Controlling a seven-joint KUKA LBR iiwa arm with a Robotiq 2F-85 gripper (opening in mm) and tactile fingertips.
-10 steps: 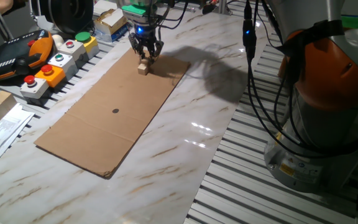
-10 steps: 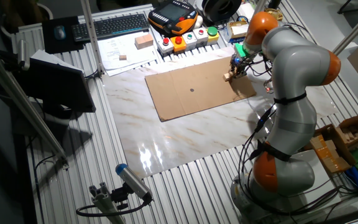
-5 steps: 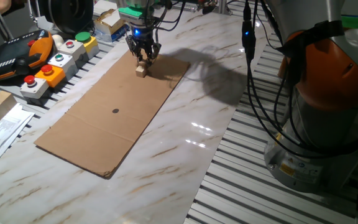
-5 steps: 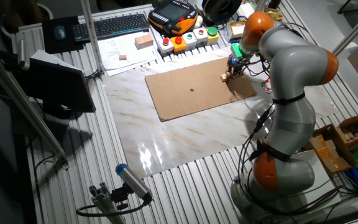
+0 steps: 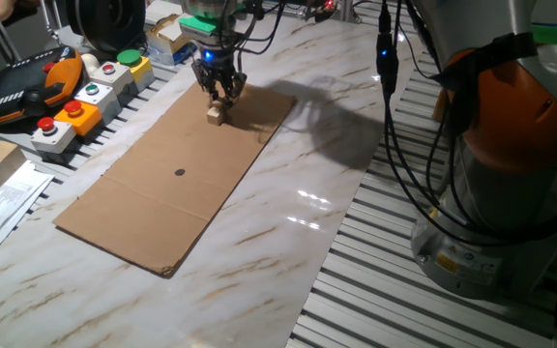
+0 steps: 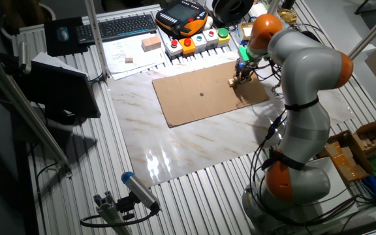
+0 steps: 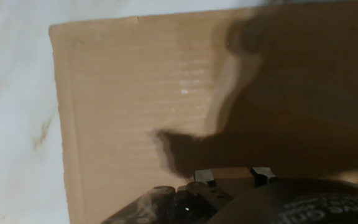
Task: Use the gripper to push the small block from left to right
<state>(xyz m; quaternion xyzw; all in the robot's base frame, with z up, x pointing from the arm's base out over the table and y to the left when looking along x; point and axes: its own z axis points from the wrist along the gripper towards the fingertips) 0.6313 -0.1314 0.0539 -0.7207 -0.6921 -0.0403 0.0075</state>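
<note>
block (image 5: 217, 113) and tool (image 5: 219, 92) shifted left, touching

In the hand view the claw (image 7: 229, 176) is mostly cut off by the bottom edge around 6 o'clock, but both pale fingertips show, with the small block between them. The small block (image 5: 217, 113) is held between the claw's fingers, so the claw (image 5: 220, 92) touches it. The cardboard sheet (image 7: 123, 93) runs off the hand view at 3 o'clock
</note>
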